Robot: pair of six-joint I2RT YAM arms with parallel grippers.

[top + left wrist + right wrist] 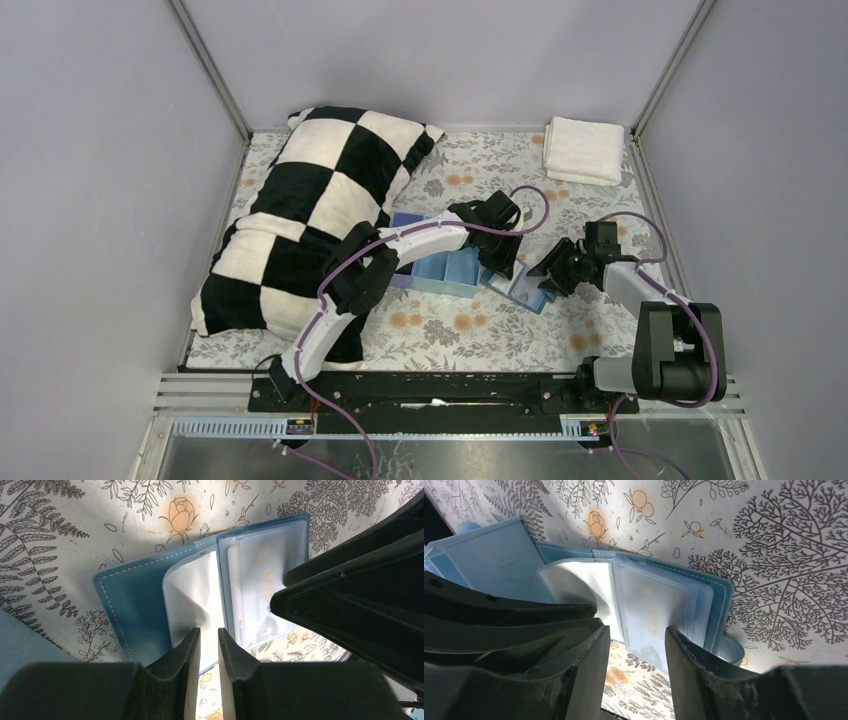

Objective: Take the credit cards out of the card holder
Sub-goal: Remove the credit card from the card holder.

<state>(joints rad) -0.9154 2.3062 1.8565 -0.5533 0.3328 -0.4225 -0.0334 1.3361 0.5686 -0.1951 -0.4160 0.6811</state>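
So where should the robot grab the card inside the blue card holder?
Pinch the short end of the card nearest the right pincer, coming from that side. It lies flat inside a clear sleeve of the open card holder, so only that end seems exposed.

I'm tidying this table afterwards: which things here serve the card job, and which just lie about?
Job: card holder; credit card inside it.
Lying about: blue tray; checked pillow; folded towel.

the card holder lies open on floral cloth, right gripper parted over its clear sleeves.
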